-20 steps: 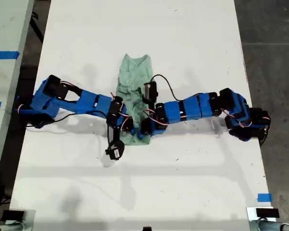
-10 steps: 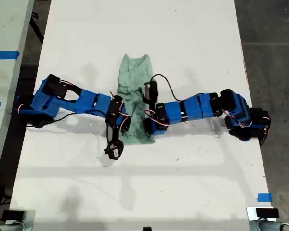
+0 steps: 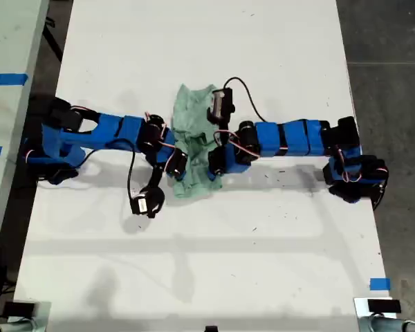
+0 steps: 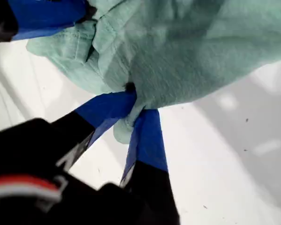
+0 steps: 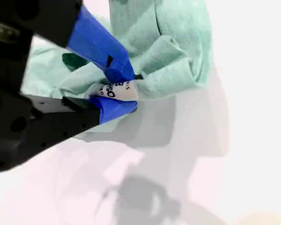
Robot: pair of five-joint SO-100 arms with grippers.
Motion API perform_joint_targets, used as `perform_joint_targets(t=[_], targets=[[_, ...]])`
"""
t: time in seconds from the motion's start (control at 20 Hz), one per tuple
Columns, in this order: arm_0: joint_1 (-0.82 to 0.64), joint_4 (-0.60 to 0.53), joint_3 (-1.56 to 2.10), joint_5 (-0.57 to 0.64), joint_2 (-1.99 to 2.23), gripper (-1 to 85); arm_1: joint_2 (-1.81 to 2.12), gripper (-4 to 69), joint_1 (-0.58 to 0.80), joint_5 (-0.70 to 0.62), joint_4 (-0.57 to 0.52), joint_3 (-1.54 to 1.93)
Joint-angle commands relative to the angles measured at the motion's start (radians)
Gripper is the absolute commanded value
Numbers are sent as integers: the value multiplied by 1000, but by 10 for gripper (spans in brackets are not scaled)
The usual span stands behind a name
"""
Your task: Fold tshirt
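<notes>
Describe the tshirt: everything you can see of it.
The tshirt is pale mint-green soft cloth, bunched and wrinkled in a narrow heap at the middle of the white table. My first gripper pinches a fold of its edge; my second gripper clamps cloth with a small white printed tag. Sleeves and neck cannot be made out.

Blue printed arm segments, black servo joints, thin black cables; jaws blue-taped on black bodies.

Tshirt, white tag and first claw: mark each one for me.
tshirt [image 3: 194, 149]: exterior view, bunched cloth between the arms.
white tag [image 5: 118, 90]: second wrist view, printed face, pinched in my second claw.
first claw [image 4: 136, 108]: first wrist view, tips shut on cloth.
</notes>
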Motion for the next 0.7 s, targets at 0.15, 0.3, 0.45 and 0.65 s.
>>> perform_joint_targets(t=[0.15, 0.3, 0.45, 0.65], targets=[[-324, 118, -54, 212, 120, 0, 132, -18, 255, -179, -51, -11], [-506, 169, -52, 311, 121, 0, 135, -18, 380, -261, -103, -8], [-621, 149, -55, 385, 98, 0, 126, -18, 477, -322, -190, 12], [-676, 69, -69, 446, 12, 0, 97, -19, 540, -351, -267, 21]])
